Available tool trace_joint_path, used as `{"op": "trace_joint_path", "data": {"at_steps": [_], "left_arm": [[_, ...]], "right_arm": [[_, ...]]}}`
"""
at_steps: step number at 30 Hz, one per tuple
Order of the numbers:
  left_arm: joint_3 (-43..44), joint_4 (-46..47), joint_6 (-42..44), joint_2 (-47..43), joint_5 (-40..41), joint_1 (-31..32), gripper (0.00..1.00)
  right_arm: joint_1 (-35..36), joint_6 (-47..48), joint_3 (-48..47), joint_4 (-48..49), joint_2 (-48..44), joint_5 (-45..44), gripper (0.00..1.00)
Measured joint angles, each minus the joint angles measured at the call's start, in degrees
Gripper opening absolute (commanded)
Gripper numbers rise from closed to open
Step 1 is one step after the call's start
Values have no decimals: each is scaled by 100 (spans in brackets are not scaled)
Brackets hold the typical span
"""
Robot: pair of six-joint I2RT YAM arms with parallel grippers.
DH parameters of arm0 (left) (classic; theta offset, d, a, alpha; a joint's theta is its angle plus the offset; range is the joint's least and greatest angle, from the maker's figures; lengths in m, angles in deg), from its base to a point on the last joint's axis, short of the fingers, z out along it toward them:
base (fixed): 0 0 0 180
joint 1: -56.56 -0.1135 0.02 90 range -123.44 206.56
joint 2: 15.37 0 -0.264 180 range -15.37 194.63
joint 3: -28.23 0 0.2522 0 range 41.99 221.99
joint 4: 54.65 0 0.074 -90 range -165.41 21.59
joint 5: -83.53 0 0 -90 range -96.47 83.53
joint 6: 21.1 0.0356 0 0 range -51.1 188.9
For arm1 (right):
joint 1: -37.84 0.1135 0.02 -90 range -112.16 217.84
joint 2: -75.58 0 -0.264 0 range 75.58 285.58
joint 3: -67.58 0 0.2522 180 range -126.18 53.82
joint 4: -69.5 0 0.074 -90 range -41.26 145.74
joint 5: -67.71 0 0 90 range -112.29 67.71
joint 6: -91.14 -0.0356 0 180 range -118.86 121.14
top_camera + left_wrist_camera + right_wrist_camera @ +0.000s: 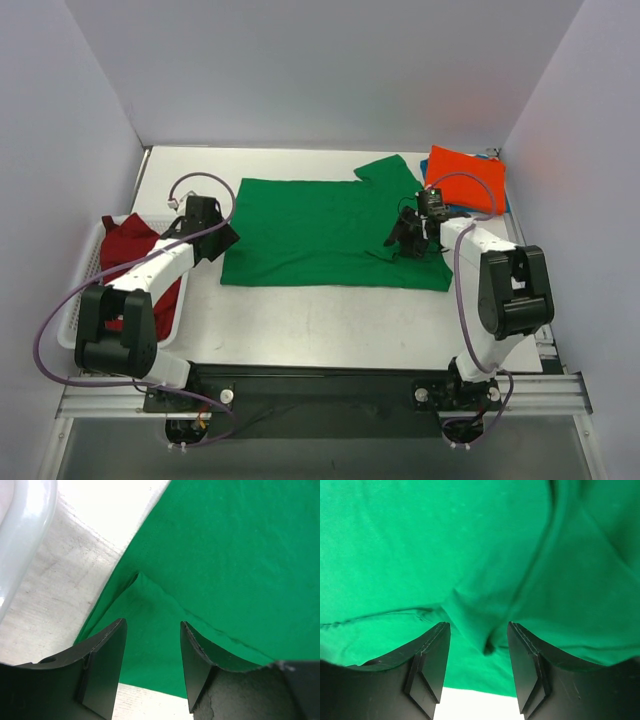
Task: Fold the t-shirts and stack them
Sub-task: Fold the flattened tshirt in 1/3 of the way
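Green shirt (pixel 330 235) lies spread out in the middle of the white surface (pixel 300 320). It looks mostly flat. One sleeve pokes out at the far right side.

A white basket (pixel 72 305) sits at the left edge of the surface, next to the left arm. A red shirt (pixel 125 245) is bunched up inside it. I cannot tell if anything else is in there. The left wrist view shows a bit of the basket's smooth white wall.

An orange shirt (pixel 465 178) sits folded at the far right corner of the surface. A thin bit of blue shirt (pixel 506 203) peeks out from under it. The orange shirt is just beside the green sleeve.

The left gripper (pixel 222 240) is at the left edge of the green shirt, near the basket. Its jaws are wide apart and hold nothing. In the left wrist view the left gripper (pixel 152 667) is over a corner of the shirt where the cloth is doubled over.

The right gripper (pixel 410 240) is over the right part of the green shirt. Its jaws are apart too. In the right wrist view a little bump of green cloth lies between the jaws of the right gripper (pixel 477 665), but they do not pinch it.
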Motion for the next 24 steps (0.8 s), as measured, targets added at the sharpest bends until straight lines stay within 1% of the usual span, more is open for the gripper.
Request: {"op": "trace_joint_path", "data": {"at_steps": [2, 4, 5, 7, 8, 10, 11, 12, 16, 19, 22, 24], "left_arm": [[-22, 7, 4, -11, -39, 0, 57], [-44, 33, 4, -33, -66, 0, 57], [-55, 44, 7, -50, -81, 0, 57], [-63, 44, 9, -76, -101, 0, 57], [-68, 50, 11, -90, -103, 0, 56], [-70, 50, 17, -103, -107, 0, 56], [-70, 52, 17, -107, -111, 0, 56], [-70, 50, 20, -109, -120, 0, 56], [-70, 52, 22, -114, -125, 0, 56], [-70, 55, 22, -114, -131, 0, 56], [-79, 79, 24, -114, -170, 0, 56], [-79, 83, 28, -114, -192, 0, 56]], "right_arm": [[35, -74, 17, 127, 72, 39, 42], [63, -151, 17, 197, 155, 94, 41], [66, -166, 17, 232, 195, 120, 40], [66, -208, 17, 267, 269, 131, 33], [70, -232, 17, 273, 297, 133, 22], [96, -267, 13, 275, 334, 144, 12], [103, -286, 7, 284, 354, 149, 5], [114, -293, -9, 289, 380, 157, 3], [188, -313, -212, 251, 533, 162, 2], [282, -295, -533, 175, 702, 160, 3], [415, -245, -1032, 46, 966, 109, 8], [522, -177, -1366, -105, 1150, 50, 15]]}}
